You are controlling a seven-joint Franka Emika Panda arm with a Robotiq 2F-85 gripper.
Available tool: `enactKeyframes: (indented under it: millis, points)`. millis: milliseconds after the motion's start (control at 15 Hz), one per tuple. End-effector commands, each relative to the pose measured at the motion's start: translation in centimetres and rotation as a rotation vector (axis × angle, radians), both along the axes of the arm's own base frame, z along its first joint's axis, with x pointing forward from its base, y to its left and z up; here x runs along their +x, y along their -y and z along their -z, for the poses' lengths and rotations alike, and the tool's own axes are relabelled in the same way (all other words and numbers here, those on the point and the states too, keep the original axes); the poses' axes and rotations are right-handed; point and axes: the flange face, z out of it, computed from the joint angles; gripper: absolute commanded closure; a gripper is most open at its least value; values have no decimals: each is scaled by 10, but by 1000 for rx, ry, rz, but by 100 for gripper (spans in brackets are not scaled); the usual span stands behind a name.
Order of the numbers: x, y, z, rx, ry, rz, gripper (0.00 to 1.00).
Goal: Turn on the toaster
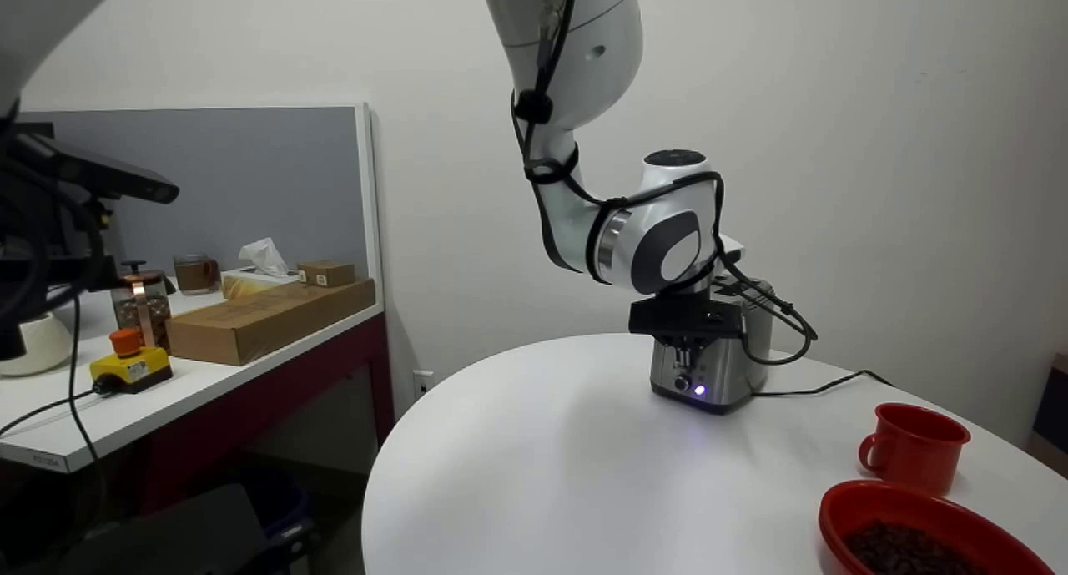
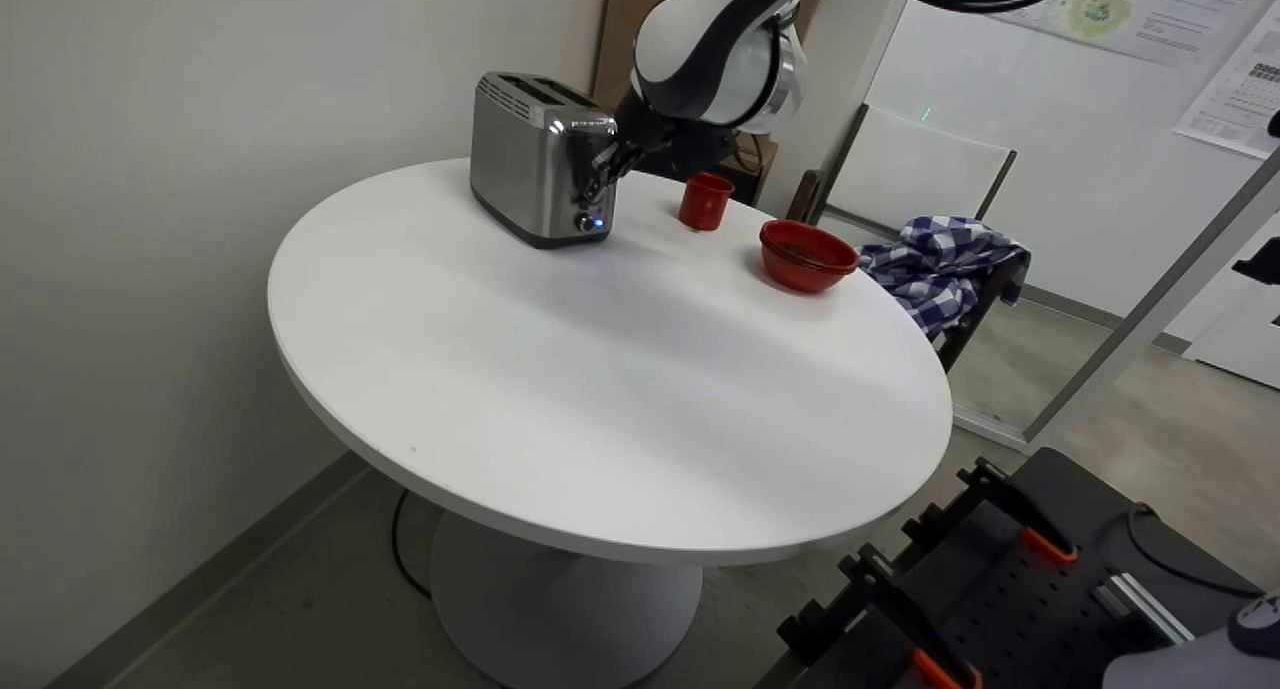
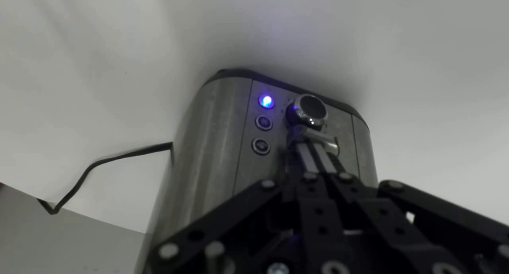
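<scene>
Clearly, the toaster (image 2: 510,164) stands upright on the table (image 2: 600,399), and in an exterior view its place is about half past eleven on the table's circle. From twelve o'clock of an exterior view hangs the arm (image 1: 576,66), and it ends just before the toaster. The gripper (image 3: 315,150) is clenched, with its two fingers (image 3: 307,159) lying side by side, and their tips meet the lever (image 3: 318,138) in the wrist view; whether they touch it, I cannot tell. In this view the knob (image 3: 313,108) is at twelve o'clock from the lever, just beside it. A light (image 3: 267,101) shines blue at nine o'clock from the knob, and two darker buttons (image 3: 263,123) are at six o'clock from this light. The cord (image 3: 83,178) goes away from the toaster toward eight o'clock. In an exterior view the mug (image 1: 922,454) is at four o'clock from the toaster, and the bowl (image 1: 926,501), which contains dark bits (image 1: 905,550), is at six o'clock from the mug, near it.
</scene>
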Motion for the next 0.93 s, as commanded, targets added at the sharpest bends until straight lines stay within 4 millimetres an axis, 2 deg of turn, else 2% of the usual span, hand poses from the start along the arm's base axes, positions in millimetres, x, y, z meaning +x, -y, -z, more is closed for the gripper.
enactKeyframes:
  millis: [0,333,600,867]
  points:
    - [1,3,15,36,-16,37,68]
    - [-10,9,-19,143,-66,105,28]
    - [-32,24,-51,164,-172,123,2]
    - [-61,43,-91,132,-312,99,0]
